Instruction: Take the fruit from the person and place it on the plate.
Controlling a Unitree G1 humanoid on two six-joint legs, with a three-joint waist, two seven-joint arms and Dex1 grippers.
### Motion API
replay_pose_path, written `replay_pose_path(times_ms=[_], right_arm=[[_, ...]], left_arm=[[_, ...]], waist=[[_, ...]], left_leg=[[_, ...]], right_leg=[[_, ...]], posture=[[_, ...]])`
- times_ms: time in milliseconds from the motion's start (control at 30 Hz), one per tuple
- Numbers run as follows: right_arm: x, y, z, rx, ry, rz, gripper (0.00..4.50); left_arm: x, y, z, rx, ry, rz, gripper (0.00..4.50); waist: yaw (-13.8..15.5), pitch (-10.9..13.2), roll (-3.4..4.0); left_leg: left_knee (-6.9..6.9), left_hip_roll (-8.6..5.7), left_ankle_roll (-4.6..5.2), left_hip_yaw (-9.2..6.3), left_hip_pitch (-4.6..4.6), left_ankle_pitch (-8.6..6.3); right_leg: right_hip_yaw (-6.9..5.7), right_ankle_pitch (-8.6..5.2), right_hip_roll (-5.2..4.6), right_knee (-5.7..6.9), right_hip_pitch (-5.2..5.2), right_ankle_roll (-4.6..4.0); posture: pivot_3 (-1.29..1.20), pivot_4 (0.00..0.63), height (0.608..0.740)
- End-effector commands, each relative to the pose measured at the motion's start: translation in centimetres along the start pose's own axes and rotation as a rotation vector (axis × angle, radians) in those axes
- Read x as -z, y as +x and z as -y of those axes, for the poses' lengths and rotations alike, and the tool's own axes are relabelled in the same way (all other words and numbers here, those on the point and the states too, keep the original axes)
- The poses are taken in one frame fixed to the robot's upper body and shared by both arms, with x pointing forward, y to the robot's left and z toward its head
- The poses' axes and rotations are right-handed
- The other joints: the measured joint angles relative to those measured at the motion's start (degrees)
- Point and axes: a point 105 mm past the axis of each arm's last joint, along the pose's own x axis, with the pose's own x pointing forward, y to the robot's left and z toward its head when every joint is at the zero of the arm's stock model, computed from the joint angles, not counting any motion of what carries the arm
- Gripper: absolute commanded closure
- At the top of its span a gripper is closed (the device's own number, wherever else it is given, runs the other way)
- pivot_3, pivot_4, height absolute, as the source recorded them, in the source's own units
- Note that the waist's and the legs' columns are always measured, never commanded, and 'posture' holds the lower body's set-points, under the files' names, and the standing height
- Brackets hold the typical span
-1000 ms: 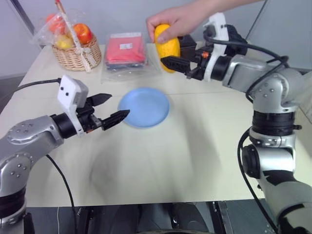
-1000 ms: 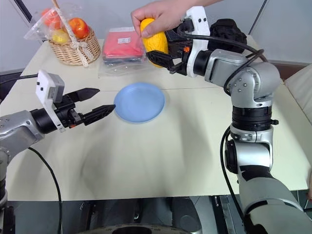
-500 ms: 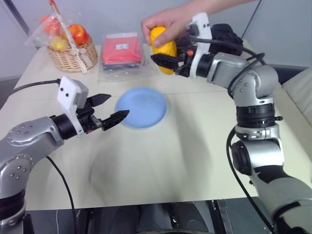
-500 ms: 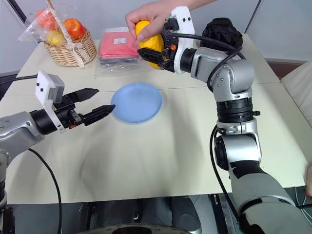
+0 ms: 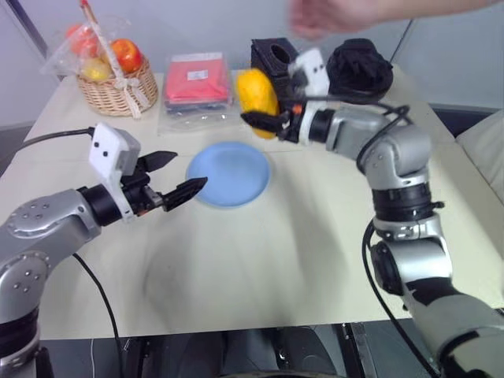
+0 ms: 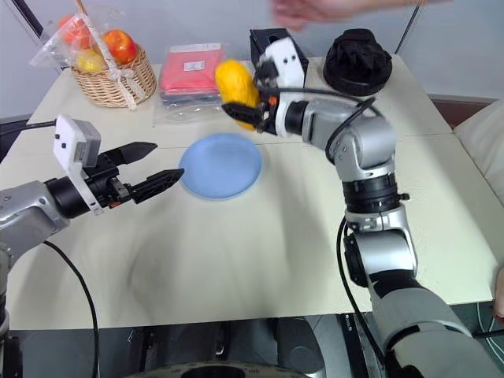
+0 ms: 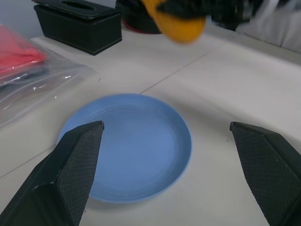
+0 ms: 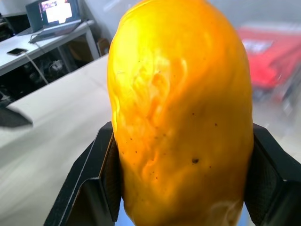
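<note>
We count at least four fruits, one plate, one basket, one red packet, two black objects, two grippers, one person's hand

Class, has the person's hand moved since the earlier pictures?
Yes. The person's hand has let go of the fruit and lifted up and away, now above the black box.

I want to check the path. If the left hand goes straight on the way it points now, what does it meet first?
Most likely the plate: the left hand is open and points over it, with nothing between. It may pass just above; the height is unclear.
</note>
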Motion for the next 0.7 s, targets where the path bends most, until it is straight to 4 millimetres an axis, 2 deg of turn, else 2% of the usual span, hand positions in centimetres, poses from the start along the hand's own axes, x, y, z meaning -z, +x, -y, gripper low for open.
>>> replay_pose_path(times_ms=[33, 367, 500, 567, 633, 700], right_arm=[[0.4, 1.1, -1.2, -0.004, -0.027, 0.042, 1.94], [7.1, 5.6, -0.5, 0.046, 0.070, -0.038, 1.94], [9.0, 6.3, -0.1, 0.058, 0.084, -0.084, 1.94], [10.5, 6.4, 0.3, 0.083, 0.061, -0.137, 1.94], [11.1, 6.3, 0.4, 0.088, 0.064, -0.155, 1.94], [10.9, 6.2, 0.6, 0.089, 0.068, -0.149, 0.89]], left_arm=[[-1.1, -0.9, -0.6, -0.050, 0.045, 0.033, 0.00], [-0.3, -2.5, -1.4, -0.129, 0.033, 0.008, 0.00], [-0.1, -2.9, -1.2, -0.144, 0.031, 0.004, 0.00], [-0.1, -3.2, -1.2, -0.156, 0.033, 0.003, 0.00], [0.0, -3.4, -1.1, -0.163, 0.032, 0.002, 0.00], [0.0, -3.5, -1.0, -0.165, 0.030, 0.003, 0.00]], waist=[[-0.1, 0.0, 0.00], [-0.2, 0.0, 0.01], [-0.1, 0.0, 0.02], [-0.2, 0.0, 0.02], [-0.3, 0.0, 0.02], [-0.2, 0.0, 0.02]], left_leg=[[0.00, 0.01, 0.00, 0.00, 0.00, 0.00], [-0.02, 0.01, -0.03, 0.01, 0.01, 0.01], [-0.03, -0.01, -0.04, 0.01, 0.00, 0.02], [-0.02, -0.01, -0.04, 0.01, 0.00, 0.02], [-0.03, -0.01, -0.04, 0.01, 0.02, 0.02], [-0.02, 0.00, -0.04, -0.01, 0.02, 0.02]], right_leg=[[0.01, 0.00, 0.01, 0.00, -0.01, 0.00], [0.01, 0.00, 0.01, 0.01, -0.03, 0.00], [0.01, 0.00, 0.00, 0.01, -0.03, 0.00], [0.01, 0.00, 0.00, 0.00, -0.02, 0.00], [0.01, 0.00, 0.00, 0.00, -0.02, 0.00], [0.00, 0.00, 0.02, 0.01, -0.01, 0.00]], posture=[[0.00, 0.150, 0.740], [0.00, 0.150, 0.740], [0.00, 0.150, 0.740], [0.00, 0.150, 0.740], [0.00, 0.150, 0.740], [0.00, 0.150, 0.740]])
